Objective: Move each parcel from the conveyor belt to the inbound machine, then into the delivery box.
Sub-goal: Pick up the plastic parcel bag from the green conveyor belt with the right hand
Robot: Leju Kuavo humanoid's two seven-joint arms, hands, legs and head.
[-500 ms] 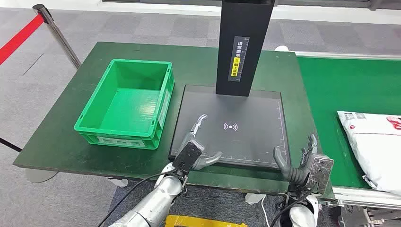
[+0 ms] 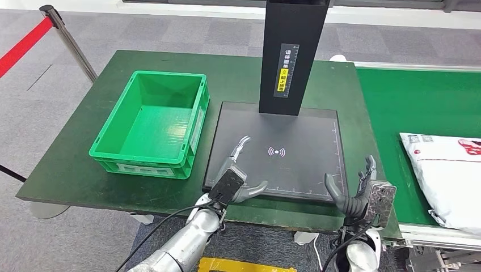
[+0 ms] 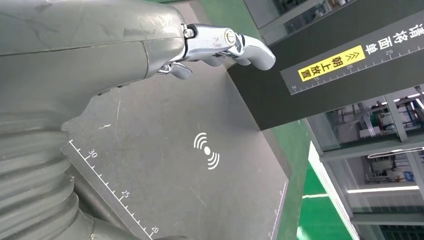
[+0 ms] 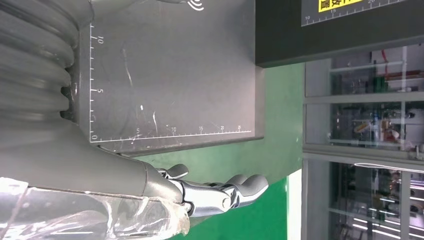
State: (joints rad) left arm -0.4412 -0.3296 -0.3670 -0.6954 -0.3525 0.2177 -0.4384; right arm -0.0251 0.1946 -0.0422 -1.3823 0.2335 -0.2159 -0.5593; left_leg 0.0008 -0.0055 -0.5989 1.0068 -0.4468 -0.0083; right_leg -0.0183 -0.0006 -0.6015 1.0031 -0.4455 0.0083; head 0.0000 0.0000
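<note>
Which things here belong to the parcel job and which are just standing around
Part of the job:
white parcel on the green conveyor belt
dark scan plate of the inbound machine, nothing on it
green delivery box, empty
left hand and right hand, both open, holding nothing

Just standing around:
stanchion post with red barrier tape
green table

left robot hand [image 2: 241,170] empty, right robot hand [image 2: 358,192] empty
</note>
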